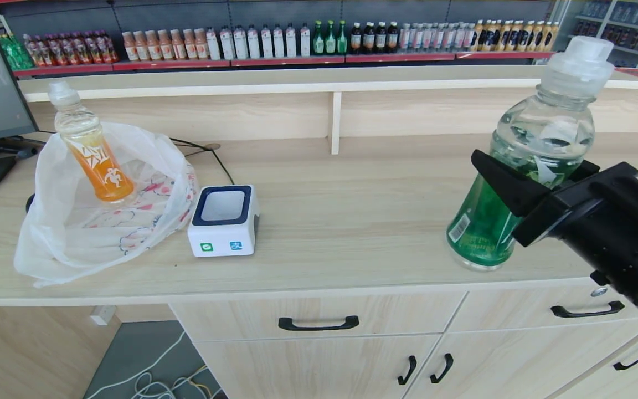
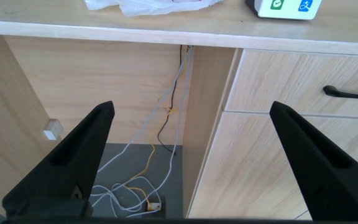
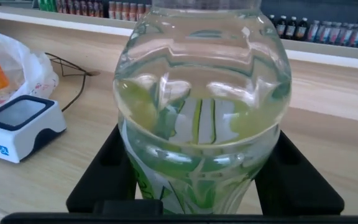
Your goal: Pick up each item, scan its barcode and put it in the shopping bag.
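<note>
My right arm [image 1: 618, 221] comes in from the right side and slopes up to its wrist. My right gripper [image 1: 529, 166] is clamped around the middle of a clear plastic bottle of green drink with a white cap [image 1: 540, 138]. One black finger [image 1: 499, 180] crosses the near side of the bottle and the other presses from the far side. The bottle leans slightly, cap above the fingers and base below them. In the right wrist view the same gripper [image 3: 197, 180] has a finger on each flank of the bottle [image 3: 197, 93]. My left gripper [image 2: 191, 107] is held low and points forward, with its two black fingers [image 2: 73, 162] spread wide apart.
</note>
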`<state>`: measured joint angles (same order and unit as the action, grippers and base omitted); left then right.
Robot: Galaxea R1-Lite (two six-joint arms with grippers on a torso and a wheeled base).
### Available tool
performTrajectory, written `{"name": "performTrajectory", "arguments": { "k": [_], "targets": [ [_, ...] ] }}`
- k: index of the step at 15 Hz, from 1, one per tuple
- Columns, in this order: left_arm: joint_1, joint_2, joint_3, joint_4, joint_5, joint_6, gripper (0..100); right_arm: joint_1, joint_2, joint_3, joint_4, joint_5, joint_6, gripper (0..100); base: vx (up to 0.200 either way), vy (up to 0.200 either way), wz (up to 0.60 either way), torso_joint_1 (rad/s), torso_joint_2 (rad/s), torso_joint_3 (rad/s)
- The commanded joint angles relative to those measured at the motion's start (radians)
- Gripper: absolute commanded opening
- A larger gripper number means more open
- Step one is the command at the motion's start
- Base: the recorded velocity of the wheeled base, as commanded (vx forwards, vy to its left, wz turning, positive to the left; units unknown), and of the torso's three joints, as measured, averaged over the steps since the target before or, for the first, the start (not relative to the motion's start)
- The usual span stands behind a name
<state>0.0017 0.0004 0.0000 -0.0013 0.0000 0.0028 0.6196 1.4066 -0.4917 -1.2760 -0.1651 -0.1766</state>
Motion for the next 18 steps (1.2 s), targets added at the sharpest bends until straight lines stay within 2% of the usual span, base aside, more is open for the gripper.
{"name": "performTrajectory", "arguments": {
  "k": [1, 5, 7, 9, 13, 16, 18],
  "targets": [
    [0.000, 0.000, 0.000, 0.000, 0.000, 0.000, 100, 0.000, -0.015, -0.001, 0.000, 0.032, 0.046, 0, 0.000, 0.000, 0.00, 0.000, 0.00, 0.000],
    [0.000, 0.000, 0.000, 0.000, 0.000, 0.000, 100, -0.015, 0.011, -0.013, 0.000, 0.246, 0.230, 0, 0.000, 0.000, 0.00, 0.000, 0.00, 0.000],
    [0.000, 0.000, 0.000, 0.000, 0.000, 0.000, 100, -0.017, 0.052, -0.087, 0.000, 0.329, 0.333, 0, 0.000, 0.000, 0.00, 0.000, 0.00, 0.000],
    [0.000, 0.000, 0.000, 0.000, 0.002, 0.000, 100, -0.017, 0.111, -0.183, -0.003, 0.389, 0.407, 0, 0.000, 0.000, 0.00, 0.000, 0.00, 0.000],
    [0.000, 0.000, 0.000, 0.000, 0.000, 0.000, 100, 0.003, 0.222, -0.320, -0.066, 0.441, 0.497, 0, 0.000, 0.000, 0.00, 0.000, 0.00, 0.000],
    [0.000, 0.000, 0.000, 0.000, 0.002, 0.000, 100, 0.023, 0.250, -0.320, -0.132, 0.506, 0.551, 0, 0.000, 0.000, 0.00, 0.000, 0.00, 0.000],
    [0.000, 0.000, 0.000, 0.000, 0.002, 0.000, 100, 0.025, 0.250, -0.315, -0.140, 0.616, 0.586, 0, 0.000, 0.000, 0.00, 0.000, 0.00, 0.000]
  ]
}}
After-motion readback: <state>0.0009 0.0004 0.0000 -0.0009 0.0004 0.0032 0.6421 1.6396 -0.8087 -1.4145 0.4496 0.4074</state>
